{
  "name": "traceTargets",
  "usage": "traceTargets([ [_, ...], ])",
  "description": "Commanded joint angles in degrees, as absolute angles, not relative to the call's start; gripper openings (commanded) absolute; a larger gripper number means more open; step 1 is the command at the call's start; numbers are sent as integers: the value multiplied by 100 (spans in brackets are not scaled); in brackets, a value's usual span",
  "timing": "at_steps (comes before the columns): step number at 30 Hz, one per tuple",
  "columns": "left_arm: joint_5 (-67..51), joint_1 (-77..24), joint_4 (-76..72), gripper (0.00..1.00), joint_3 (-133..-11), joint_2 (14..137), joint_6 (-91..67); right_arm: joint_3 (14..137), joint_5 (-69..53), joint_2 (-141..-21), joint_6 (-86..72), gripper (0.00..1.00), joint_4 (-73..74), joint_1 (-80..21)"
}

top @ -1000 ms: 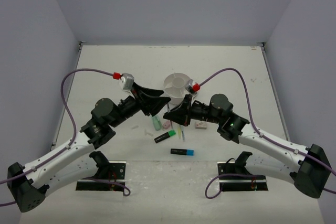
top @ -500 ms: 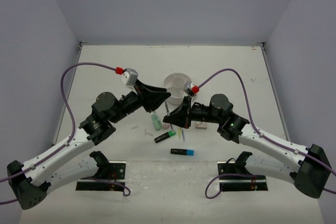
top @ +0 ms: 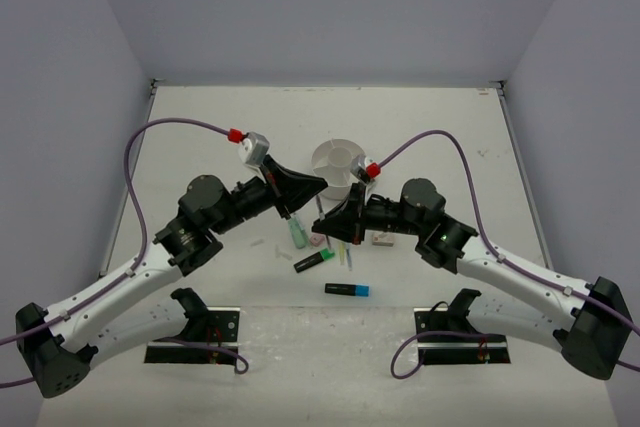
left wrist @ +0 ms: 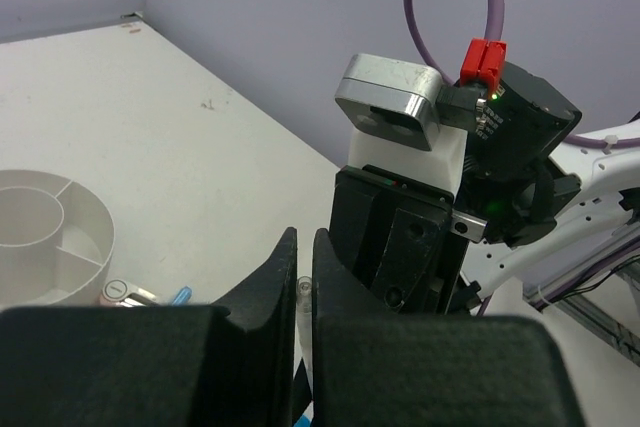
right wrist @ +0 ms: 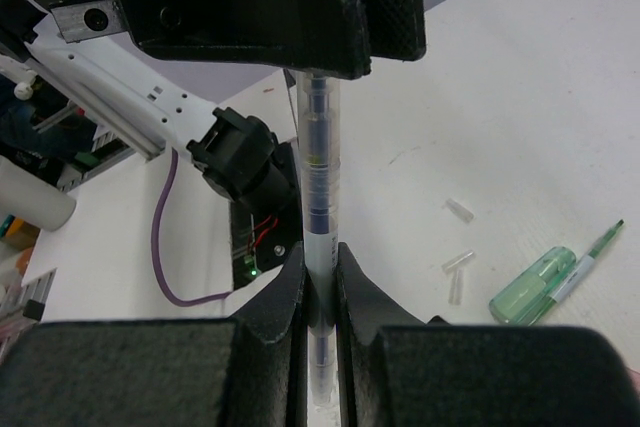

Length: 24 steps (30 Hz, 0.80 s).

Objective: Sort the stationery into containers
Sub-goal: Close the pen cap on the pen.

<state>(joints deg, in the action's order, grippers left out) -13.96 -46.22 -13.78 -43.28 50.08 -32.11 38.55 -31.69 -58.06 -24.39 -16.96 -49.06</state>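
Note:
A thin clear pen (right wrist: 318, 177) with blue ink is held at both ends. My right gripper (right wrist: 320, 267) is shut on its lower barrel. My left gripper (left wrist: 304, 247) is shut on the pen's clear tip (left wrist: 301, 289), and its fingers (right wrist: 300, 7) show at the top of the right wrist view. The two grippers meet just in front of the round white organiser (top: 340, 159), left (top: 318, 185) above right (top: 322, 219). On the table below lie a mint marker (top: 297, 234), a green highlighter (top: 314, 262), a blue highlighter (top: 346, 289) and a pale eraser (top: 380, 240).
Small clear caps (right wrist: 458, 210) lie loose on the table near the mint marker (right wrist: 535, 282), with a thin green pen (right wrist: 590, 257) beside it. The organiser's wedge compartments (left wrist: 60, 237) show at the left of the left wrist view. Grey walls close in the table.
My left gripper moved right and slightly up toward the right gripper, and its jaws closed onto the pen's free end. The right gripper stayed still, holding the pen.

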Motion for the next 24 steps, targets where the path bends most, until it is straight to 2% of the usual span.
traceTargets([
  [1,-1547,-4632,-1512,0,-4237,5105,-3276,4261,-2967,-5653,-2338,0,-1890,-4904],
  [8,-1118,-4624,-1408,0,-3945,5216,-3619,4869,-2167,-5687,-2310,0,-1942,-4713],
  [19,-1383,-4706,-2241,0,-3222,5386,-4155,7063,-3092,-7110,-2589,0,-1693,-3790],
  [24,-1336,-4790,-2128,0,-3182,5396,-4095,7249,-3120,-7550,-2619,0,-1706,-3779],
])
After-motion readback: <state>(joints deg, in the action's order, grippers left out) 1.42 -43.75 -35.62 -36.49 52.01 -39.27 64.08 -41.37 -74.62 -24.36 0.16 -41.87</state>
